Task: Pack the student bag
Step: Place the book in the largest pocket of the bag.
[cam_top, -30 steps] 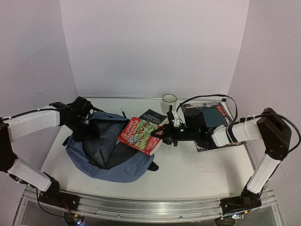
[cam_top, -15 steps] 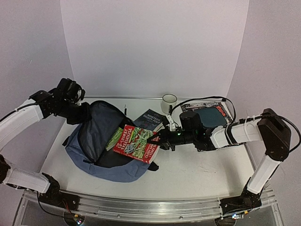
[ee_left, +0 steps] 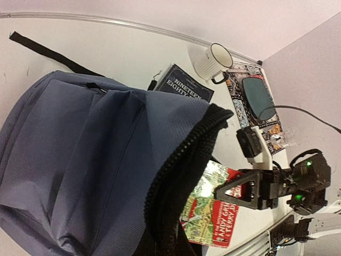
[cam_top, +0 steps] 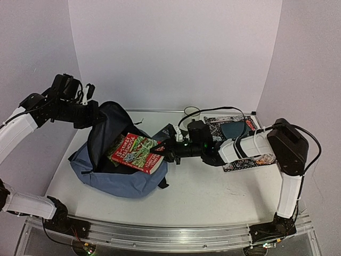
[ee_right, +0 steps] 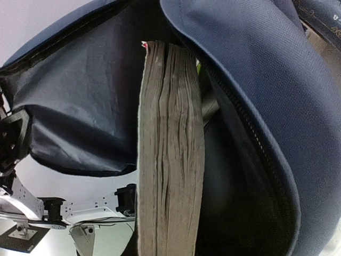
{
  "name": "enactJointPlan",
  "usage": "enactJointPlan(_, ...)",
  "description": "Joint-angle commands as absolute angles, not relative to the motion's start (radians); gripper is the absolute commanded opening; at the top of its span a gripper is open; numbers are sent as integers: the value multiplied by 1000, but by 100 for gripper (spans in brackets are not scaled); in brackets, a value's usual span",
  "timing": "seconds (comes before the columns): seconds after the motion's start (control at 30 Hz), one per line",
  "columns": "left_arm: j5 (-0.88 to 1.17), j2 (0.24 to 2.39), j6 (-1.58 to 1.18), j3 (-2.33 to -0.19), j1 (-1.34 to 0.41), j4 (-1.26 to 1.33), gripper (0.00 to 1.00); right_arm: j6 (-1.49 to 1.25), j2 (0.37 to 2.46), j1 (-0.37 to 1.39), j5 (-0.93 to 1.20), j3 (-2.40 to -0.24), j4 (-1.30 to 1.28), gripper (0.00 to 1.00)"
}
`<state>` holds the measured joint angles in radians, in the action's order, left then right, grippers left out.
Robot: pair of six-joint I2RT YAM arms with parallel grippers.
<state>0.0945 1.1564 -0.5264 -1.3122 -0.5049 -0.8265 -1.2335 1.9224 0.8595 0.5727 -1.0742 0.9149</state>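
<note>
Left gripper [cam_top: 91, 114] pinches the student bag's [cam_top: 114, 182] top flap, mouth gaping, bag at the table's [cam_top: 213, 193] 9 o'clock; right gripper [cam_top: 161, 151] grips a red book [cam_top: 131, 152] poking in from 3 o'clock.

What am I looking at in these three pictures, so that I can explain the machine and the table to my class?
Two robot arms are bolted at the near edge of a table. The wide picture looks down from above and behind them. The other two come from a camera on each wrist. The left arm pinches the rim of the blue bag in its shut jaws and lifts it open. The right arm grips a red book, partly inside the bag's mouth. Behind lie a dark book, a mug and a patterned pad.
</note>
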Motion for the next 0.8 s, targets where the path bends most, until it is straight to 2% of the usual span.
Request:
enactJointPlan(0.0, 228, 1119, -547, -1387, -503, -673, 0, -1311, 1969, 871, 552, -1180, 1036, 0)
enactJointPlan(0.23, 377, 1125, -548, -1367, -503, -614, 0, -1338, 2049, 872, 484, -1305, 974, 0)
enactJointPlan(0.63, 564, 1158, -550, -1374, -546, -516, 0, -1299, 2207, 905, 409, -1624, 708, 0)
enactJointPlan(0.77, 615, 1167, -537, -1389, -584, -499, 0, -1250, 2238, 923, 376, -1673, 627, 0)
